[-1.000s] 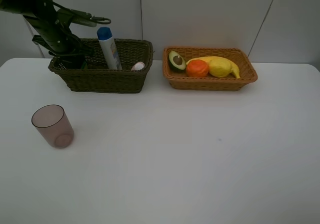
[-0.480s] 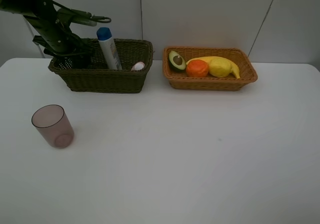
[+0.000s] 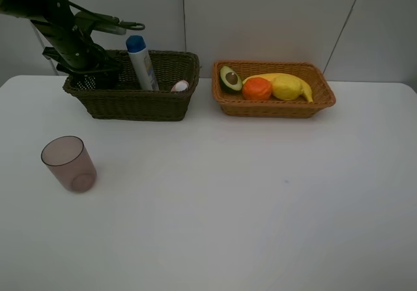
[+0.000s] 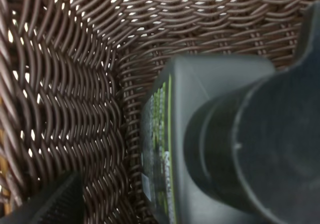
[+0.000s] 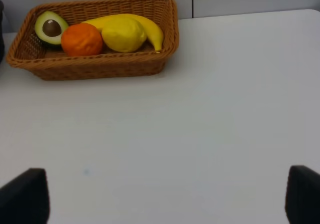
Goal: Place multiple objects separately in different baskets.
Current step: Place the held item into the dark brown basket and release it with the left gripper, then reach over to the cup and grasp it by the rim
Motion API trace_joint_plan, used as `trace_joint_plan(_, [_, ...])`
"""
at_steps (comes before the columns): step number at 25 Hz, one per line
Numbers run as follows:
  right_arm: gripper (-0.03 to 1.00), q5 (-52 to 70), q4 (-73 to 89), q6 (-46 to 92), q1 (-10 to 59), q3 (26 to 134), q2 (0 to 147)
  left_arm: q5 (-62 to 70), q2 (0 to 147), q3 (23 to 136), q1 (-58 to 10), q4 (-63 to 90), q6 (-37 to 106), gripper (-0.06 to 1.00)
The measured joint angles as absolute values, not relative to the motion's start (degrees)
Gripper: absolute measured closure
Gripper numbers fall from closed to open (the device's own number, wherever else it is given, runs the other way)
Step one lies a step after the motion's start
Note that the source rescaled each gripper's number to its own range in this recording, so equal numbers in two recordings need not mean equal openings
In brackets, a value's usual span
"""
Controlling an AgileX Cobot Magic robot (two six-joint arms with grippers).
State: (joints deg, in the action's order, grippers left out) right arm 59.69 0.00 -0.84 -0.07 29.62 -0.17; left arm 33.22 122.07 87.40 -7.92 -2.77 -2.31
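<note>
Having released dark green square bottle (image 4: 210,149), left claw (image 3: 98,76) spread wider in olive-brown basket (image 3: 140,102); right claw (image 5: 165,194) open.

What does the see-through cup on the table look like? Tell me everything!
The cup is a see-through, brownish-mauve tumbler that looks like plastic. It has a wide round rim and narrows toward a smaller base, with no handle or lid. It seems empty and stands upright on the white table, on the left side, in front of the dark basket and apart from it. Nothing touches it but the table.
</note>
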Motion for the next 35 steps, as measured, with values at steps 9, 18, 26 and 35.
trace_joint_plan(9, [-0.03, 59.69, 0.0, -0.84, -0.07, 29.62, -0.17, 33.4, 121.29, 87.4, -7.92, -2.72, -2.31, 0.03])
trace_joint_plan(18, [-0.03, 59.69, 0.0, -0.84, -0.07, 29.62, -0.17, 33.64, 114.68, 87.4, -7.92, -2.26, -2.31, 0.03])
trace_joint_plan(26, [-0.03, 59.69, 0.0, -0.84, -0.07, 29.62, -0.17, 40.17, 107.87, 87.16, -7.92, -1.87, -2.31, 0.03])
trace_joint_plan(35, [-0.03, 59.69, 0.0, -0.84, -0.07, 29.62, -0.17, 42.19, 96.15, 76.49, -7.92, -1.87, -0.82, 0.03])
